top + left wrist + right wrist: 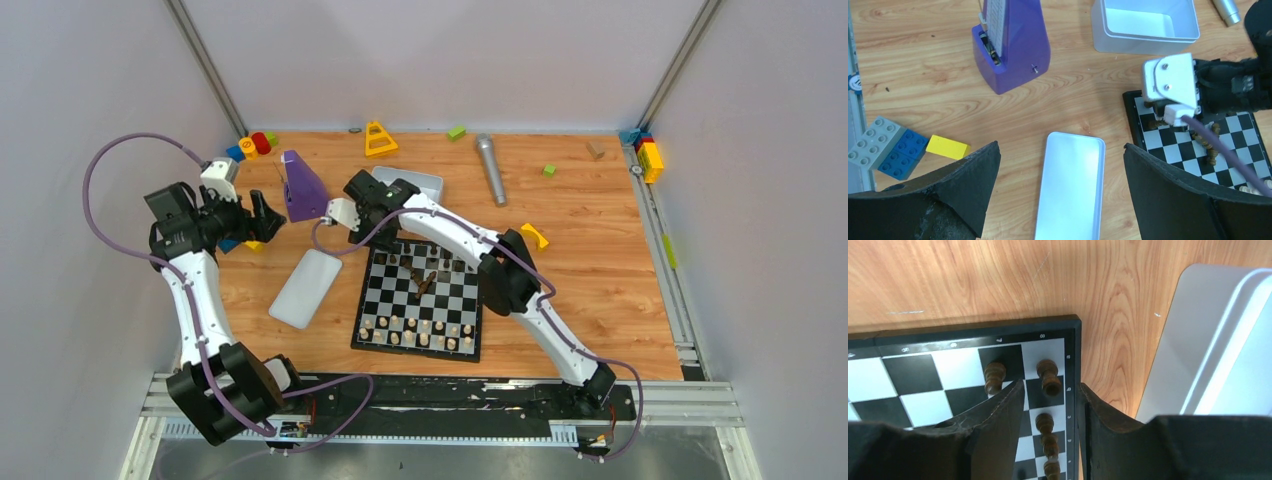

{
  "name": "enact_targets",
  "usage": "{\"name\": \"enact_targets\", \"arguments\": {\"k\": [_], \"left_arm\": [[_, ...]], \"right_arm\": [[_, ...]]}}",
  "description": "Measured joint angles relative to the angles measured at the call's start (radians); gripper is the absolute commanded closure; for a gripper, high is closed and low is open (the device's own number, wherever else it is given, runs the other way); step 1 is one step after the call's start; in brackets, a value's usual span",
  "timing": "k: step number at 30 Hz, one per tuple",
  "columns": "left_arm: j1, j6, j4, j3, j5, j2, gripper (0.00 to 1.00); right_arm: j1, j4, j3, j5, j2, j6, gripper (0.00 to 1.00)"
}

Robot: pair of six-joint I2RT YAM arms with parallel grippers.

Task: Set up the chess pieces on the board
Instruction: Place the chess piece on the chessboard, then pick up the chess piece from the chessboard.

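**A:** Where is the board (455, 298)?

**B:** In the middle of the table (600, 260). The pale pieces (420, 332) stand in its two near rows. Some dark pieces (422, 281) lie in a heap at the centre, so I judge that side is not finished.

**A:** Why is the right gripper (1050, 386) at the far left corner?

**B:** One dark piece (1049, 376) stands upright there between its fingers (998, 415). They are a little spread, with a gap on each side, so they pinch nothing. I think it is that piece's own square.

**A:** And the left gripper (1062, 147)?

**B:** Spread wide and empty, well left of the board, probably to keep out of the way.

**A:** What does only the wrist view give?

**B:** That gap. From above, the corner is too small to read.
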Motion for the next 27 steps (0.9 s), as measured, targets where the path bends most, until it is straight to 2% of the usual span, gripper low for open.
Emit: {"name": "enact_targets", "arguments": {"k": [5, 9, 13, 21, 27], "left_arm": [[0.0, 0.012, 0.027, -0.034, 0.061, -0.016, 0.0], [0.0, 0.027, 0.032, -0.042, 0.095, -0.021, 0.01], [0.0, 0.037, 0.033, -0.053, 0.117, -0.034, 0.02], [0.0, 0.039, 0.032, -0.069, 0.163, -0.063, 0.04], [0.0, 0.046, 0.032, -0.074, 0.175, -0.068, 0.06]], "right_arm": [[-0.045, 0.035, -0.127, -0.11, -0.13, 0.066, 0.57], [-0.092, 0.064, -0.258, -0.203, -0.3, 0.104, 0.61], [-0.111, 0.086, -0.34, -0.246, -0.404, 0.128, 0.62], [-0.105, 0.092, -0.539, -0.298, -0.433, 0.163, 0.61], [-0.105, 0.092, -0.61, -0.321, -0.43, 0.18, 0.61]]}}
